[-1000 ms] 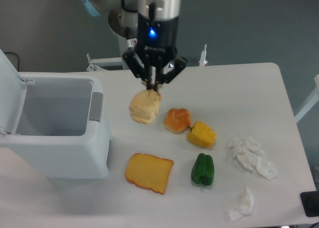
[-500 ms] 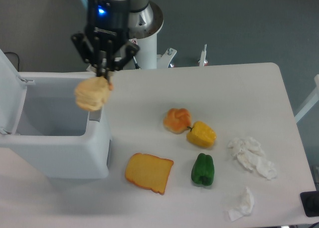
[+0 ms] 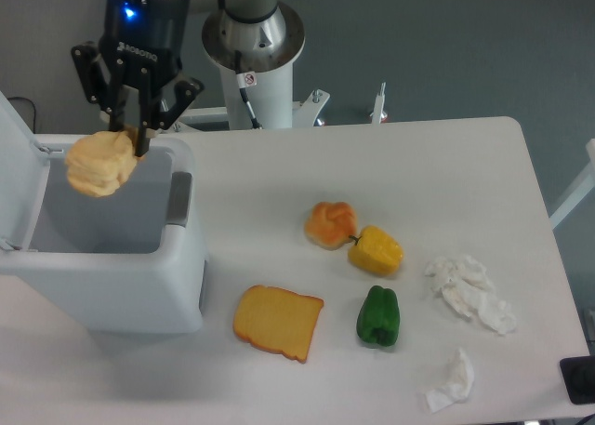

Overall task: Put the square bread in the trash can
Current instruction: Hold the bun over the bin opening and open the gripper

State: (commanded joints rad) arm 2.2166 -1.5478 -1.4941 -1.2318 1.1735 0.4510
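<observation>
- Pale cream and lumpy, the bread (image 3: pixel 100 163) hung from the claw (image 3: pixel 133 139), whose fingers were pinched on its upper right edge — it was in the air over the open bin (image 3: pixel 102 258), above the back left part of the opening.
- White plastic, the bin stood on the left end of the table (image 3: pixel 446 165), its lid (image 3: pixel 19 165) tipped up on the left side and a grey tab (image 3: pixel 179 198) on its right wall.
- The black claw body showed a blue light, and the arm's round base (image 3: pixel 253 34) stood behind the table's far edge.
- An orange bun (image 3: pixel 330 223) lay near the table's middle, touching a yellow pepper (image 3: pixel 376 250) just to its right.
- A green pepper (image 3: pixel 378 315) sat in front of the yellow one, a little apart.
- A flat orange-yellow toast (image 3: pixel 277 322) lay near the front edge, just right of the bin.
- Crumpled white tissue (image 3: pixel 469 292) lay toward the right side — a smaller scrap (image 3: pixel 453 380) sat nearer the front edge.
</observation>
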